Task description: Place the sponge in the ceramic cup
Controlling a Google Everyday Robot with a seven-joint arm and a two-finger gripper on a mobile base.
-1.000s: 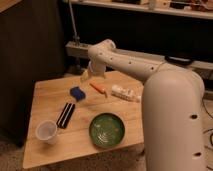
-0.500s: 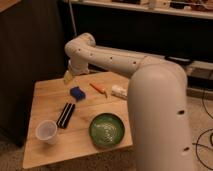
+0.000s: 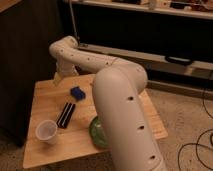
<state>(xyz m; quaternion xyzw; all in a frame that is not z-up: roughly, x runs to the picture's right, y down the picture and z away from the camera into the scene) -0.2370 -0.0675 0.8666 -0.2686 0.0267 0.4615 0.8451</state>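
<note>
1. On the table (image 3: 42, 102), bare wood lies along the left and near edges. The ceramic cup (image 3: 46, 132) stands at the near left, and the sponge (image 3: 77, 92) lies farther back, well apart from it. A black block (image 3: 66, 114) lies between them.
2. The arm (image 3: 120, 100) rises from the near right and bends at the far left. The gripper (image 3: 57, 78) hangs over the far-left edge, left of the sponge.
3. The gripper is open and holds nothing. The arm covers half of the green bowl (image 3: 96, 132).
</note>
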